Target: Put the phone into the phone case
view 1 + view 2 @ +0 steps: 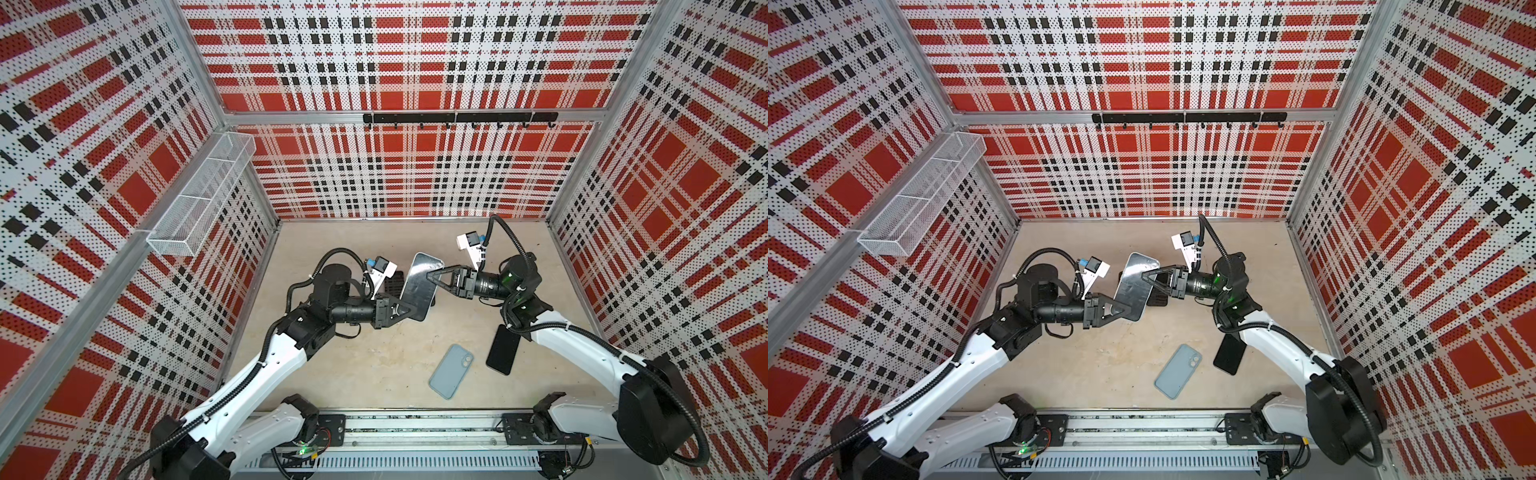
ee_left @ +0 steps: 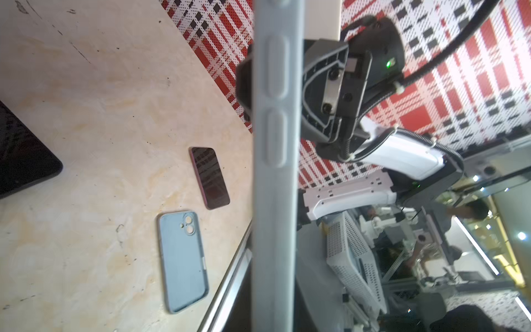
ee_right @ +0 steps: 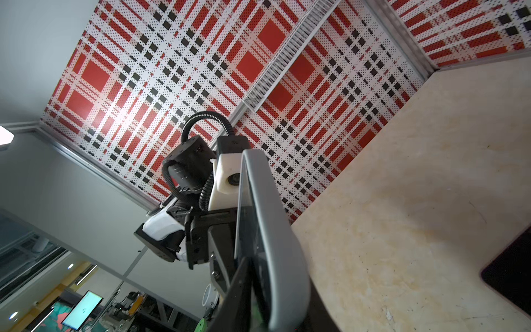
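Observation:
A grey phone case (image 1: 419, 270) with a dark-screened phone in it hangs tilted above the table's middle. My left gripper (image 1: 409, 308) is shut on its near end. My right gripper (image 1: 432, 276) straddles its right edge, one finger (image 2: 319, 95) at each face; I cannot tell whether they press on it. In the left wrist view the case's grey side (image 2: 273, 201) with its buttons runs straight down the frame. A bare black phone (image 1: 503, 350) and an empty light blue phone case (image 1: 451, 371) lie apart on the table near the right arm.
A flat black thing (image 1: 394, 282) lies on the table under the held case, mostly hidden. A white mesh basket (image 1: 199, 195) hangs on the left wall and a black hook rail (image 1: 457, 118) on the back wall. Plaid walls close in three sides.

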Controlling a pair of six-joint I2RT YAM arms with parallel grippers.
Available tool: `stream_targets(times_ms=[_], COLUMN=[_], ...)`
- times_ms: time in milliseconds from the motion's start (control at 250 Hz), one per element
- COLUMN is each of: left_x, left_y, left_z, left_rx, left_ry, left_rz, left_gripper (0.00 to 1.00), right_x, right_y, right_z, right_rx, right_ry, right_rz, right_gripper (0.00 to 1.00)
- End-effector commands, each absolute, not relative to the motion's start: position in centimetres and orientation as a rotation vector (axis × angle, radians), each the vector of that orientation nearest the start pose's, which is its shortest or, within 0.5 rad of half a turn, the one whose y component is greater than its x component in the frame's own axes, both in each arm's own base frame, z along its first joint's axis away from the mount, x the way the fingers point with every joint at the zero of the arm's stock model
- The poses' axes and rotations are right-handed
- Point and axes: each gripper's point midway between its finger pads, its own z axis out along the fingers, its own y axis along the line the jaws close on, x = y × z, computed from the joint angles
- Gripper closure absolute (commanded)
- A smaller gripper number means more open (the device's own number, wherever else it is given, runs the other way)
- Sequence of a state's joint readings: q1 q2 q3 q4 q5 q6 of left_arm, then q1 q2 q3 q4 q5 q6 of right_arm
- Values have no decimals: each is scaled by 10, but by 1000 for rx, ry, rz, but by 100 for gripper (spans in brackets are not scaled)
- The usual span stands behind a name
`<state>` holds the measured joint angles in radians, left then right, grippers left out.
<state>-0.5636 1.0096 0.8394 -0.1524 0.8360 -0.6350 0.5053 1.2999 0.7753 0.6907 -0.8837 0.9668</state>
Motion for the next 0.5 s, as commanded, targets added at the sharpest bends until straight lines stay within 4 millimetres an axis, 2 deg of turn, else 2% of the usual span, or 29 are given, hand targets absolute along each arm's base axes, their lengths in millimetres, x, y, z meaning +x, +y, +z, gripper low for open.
stream_targets(times_ms=[0,116,252,332,368,404,468,496], left_x=[203,212,224,228,230,231,235,238], left_y=[-274,-269,-261,-259,-258,-256,-249,-243], left_z=[336,336,330,325,322,321,317,315], left_rx=[532,450,357,330,321,310,285,261], left_ry=[1832,1807,1807,1823,1831,1833,1838,1850], left_rz=[-1590,-1585,-1572,-1568,-1569,-1562,-1536,-1504], left_gripper=[100,100,100,85,79,67,54,45], right_x=[268,265,266,268,269,270,273,275], right_y=[300,308,313,314,314,315,316,317], right_z=[326,325,322,322,321,320,317,314], right_rx=[-409,-405,-393,-391,-388,-385,-380,-374], right_ry=[1614,1574,1554,1549,1552,1560,1585,1600], right_rz=[1817,1894,1925,1922,1918,1911,1895,1882], right_gripper=[73,74,90,100,100,100,100,100])
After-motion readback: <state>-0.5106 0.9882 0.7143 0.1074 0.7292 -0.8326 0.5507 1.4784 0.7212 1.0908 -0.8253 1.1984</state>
